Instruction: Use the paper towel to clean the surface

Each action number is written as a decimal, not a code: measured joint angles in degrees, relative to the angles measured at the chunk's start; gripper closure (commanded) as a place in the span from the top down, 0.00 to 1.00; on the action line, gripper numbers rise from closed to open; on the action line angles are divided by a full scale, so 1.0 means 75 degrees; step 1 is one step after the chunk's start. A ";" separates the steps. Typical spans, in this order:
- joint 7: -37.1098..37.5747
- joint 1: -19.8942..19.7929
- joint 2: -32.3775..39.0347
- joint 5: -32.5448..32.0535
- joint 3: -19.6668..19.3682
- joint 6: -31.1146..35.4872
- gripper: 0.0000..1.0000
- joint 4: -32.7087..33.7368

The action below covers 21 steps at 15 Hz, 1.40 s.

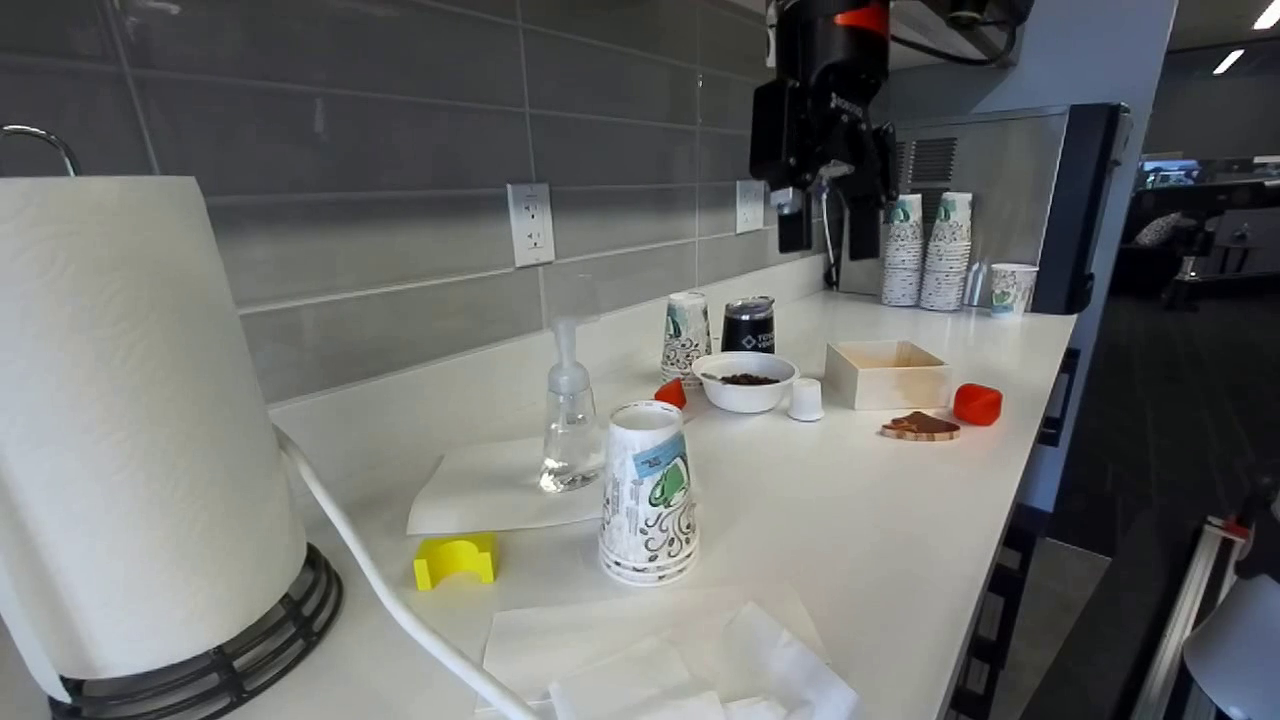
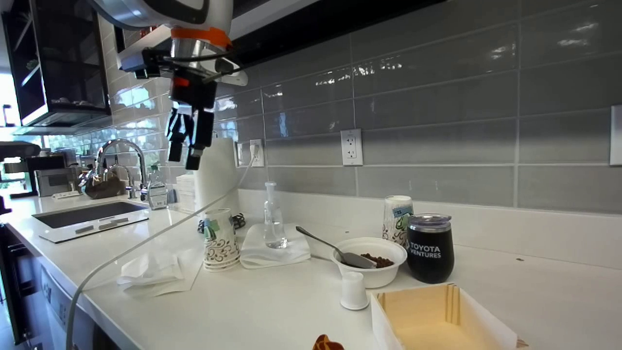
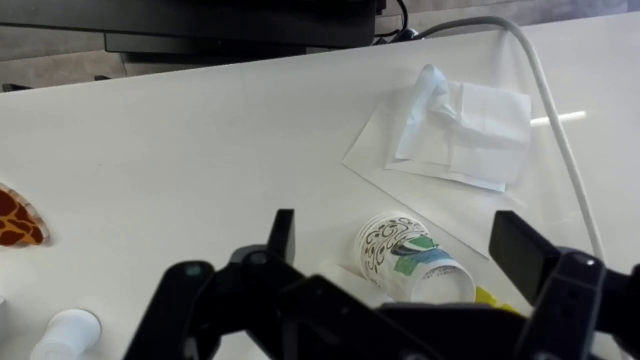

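A smooth, glossy white countertop (image 1: 850, 540) is stretching along a grey tiled wall (image 1: 380, 140). A thick, faintly dimpled white paper towel roll (image 1: 130, 430) is standing upright on a black wire base (image 1: 235, 670). The angular black gripper (image 1: 829, 235) is hanging well above the counter, its two fingers standing wide apart. A long, round white cable (image 3: 560, 132) is curving close past a thin, flat white sheet (image 3: 372, 150), which is lying toward the counter's front edge. On that sheet a folded, partly crumpled white paper towel (image 3: 487, 130) is resting, one creased fold standing up. Just beside the sheet, a tapering stack of printed paper cups (image 1: 648, 500) is standing; in the wrist view it is appearing between the gripper's fingers. A clear pump bottle (image 2: 275, 228) is standing nearer the wall. A notched yellow block (image 1: 455, 560) is sitting near the cups.
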 measured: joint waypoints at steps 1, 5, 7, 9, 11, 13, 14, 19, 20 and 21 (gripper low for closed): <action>-0.0011 0.0124 0.0067 0.0000 0.0214 0.0161 1.00 -0.0056; -0.0006 0.0717 0.0500 0.0000 0.1077 0.1232 1.00 -0.0237; -0.0047 0.1038 0.0858 -0.0005 0.1413 0.1955 1.00 -0.0307; -0.0222 0.1325 0.1315 -0.0073 0.1683 0.2780 1.00 -0.0368; -0.0521 0.1575 0.1824 -0.0111 0.1822 0.3444 1.00 -0.0425; -0.0790 0.1761 0.2332 -0.0274 0.1875 0.3874 1.00 -0.0435; -0.0887 0.1821 0.2565 -0.0419 0.1890 0.4013 1.00 -0.0434; -0.1080 0.1934 0.3607 -0.1401 0.1910 0.4388 1.00 -0.0427; -0.1116 0.1938 0.3802 -0.1556 0.1910 0.4499 1.00 -0.0424; -0.1156 0.1940 0.3991 -0.1682 0.1910 0.4615 1.00 -0.0419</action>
